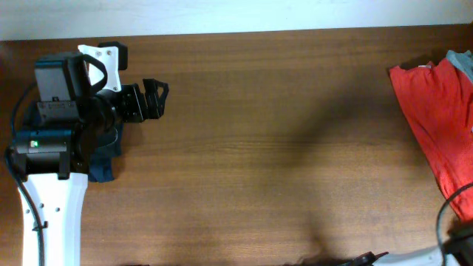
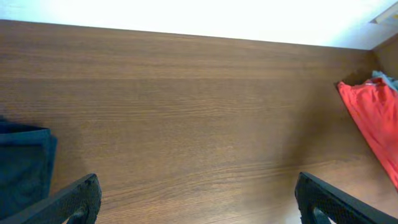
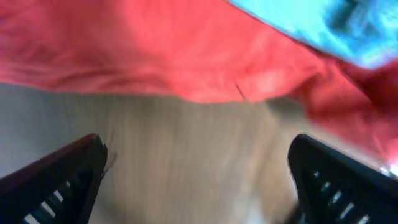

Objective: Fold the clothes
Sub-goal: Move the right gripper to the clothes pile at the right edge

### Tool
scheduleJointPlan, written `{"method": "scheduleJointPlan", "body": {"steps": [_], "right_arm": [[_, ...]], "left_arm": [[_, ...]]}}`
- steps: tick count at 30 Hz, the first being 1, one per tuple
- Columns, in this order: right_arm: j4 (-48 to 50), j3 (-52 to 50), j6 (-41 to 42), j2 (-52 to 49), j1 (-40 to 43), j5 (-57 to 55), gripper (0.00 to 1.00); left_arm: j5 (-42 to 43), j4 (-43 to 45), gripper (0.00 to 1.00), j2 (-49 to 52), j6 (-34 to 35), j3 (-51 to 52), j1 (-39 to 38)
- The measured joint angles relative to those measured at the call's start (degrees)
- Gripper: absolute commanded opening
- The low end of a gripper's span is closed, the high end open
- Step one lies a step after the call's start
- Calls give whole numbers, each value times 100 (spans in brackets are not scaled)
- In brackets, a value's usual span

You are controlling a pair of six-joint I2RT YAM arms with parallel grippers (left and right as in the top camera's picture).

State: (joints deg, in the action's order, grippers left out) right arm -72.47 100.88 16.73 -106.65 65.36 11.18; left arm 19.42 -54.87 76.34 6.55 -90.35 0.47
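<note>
Two arms here, one gripper each, two fingers per gripper. My left gripper [image 1: 161,100] sits at the back left of the table [image 1: 266,148], jaws spread as wide as they go, nothing between them; in the left wrist view its two fingers [image 2: 74,199] stand far apart at the bottom corners, with only bare wood between. My right gripper [image 3: 199,180] is also wide apart and holds nothing, both fingers [image 3: 62,180] show in the right wrist view, low left and low right, wood between them, the cloth just ahead of the tips and not touched as far as I can tell, the view is blurred. From overhead only a bit of my right arm [image 1: 460,240] shows at the bottom right corner, the gripper itself I cannot make out there. Cloth count: three lots. One pale blue-green garment [image 1: 462,60], the task one, at the far right back edge of the table, only a small patch of it in view, touching the top of the red one; the right wrist view shows it as a blurred blue patch [image 3: 329,25] at the upper right, which of the two lies over the other I cannot tell. One bright red garment [image 1: 436,118], spread along the right edge, running out of view. One heap of dark navy clothes [image 1: 103,166] at the left, partly under my left arm, how many pieces I cannot tell. The pale garment is well apart from my left gripper, near my right one, not folded as far as the patch shows
</note>
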Motion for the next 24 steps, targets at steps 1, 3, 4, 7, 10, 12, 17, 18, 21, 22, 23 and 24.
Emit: {"method": "scheduleJointPlan", "body": {"steps": [1,3,4,7,10,12,17,18,21,22,23,24], "right_arm": [[155,0,-74,-157,-33,55,92],[466,0,-221,-457,-103,136,90],[671,0,-337,-612,-136,210,89],[1115,0,-688,-872,-168,407,86],[1467,0,-1093,-905,-190,507,84],[1722,0,-1390,-905,-227,525,84],[2188,4,-1700,-1029,-354,472,84],[2227,7,-1759,-1084,-367,457,84],[2358,7,-1998,-1429,-398,385,85],[2400,7,-2044,-1550,-398,326,85],[2479,7,-2076,-1650,-398,297,85],[2559,7,-2107,-1749,-396,260,85]], "left_arm": [[-37,0,99,0,0,0,0],[-116,0,99,0,0,0,0],[-146,0,99,0,0,0,0],[-208,-4,99,0,0,0,0],[-232,0,99,0,0,0,0],[-234,0,99,0,0,0,0],[-234,0,99,0,0,0,0],[-234,0,99,0,0,0,0],[-236,-2,99,0,0,0,0],[-238,0,99,0,0,0,0],[-243,0,99,0,0,0,0],[-249,0,99,0,0,0,0]]}}
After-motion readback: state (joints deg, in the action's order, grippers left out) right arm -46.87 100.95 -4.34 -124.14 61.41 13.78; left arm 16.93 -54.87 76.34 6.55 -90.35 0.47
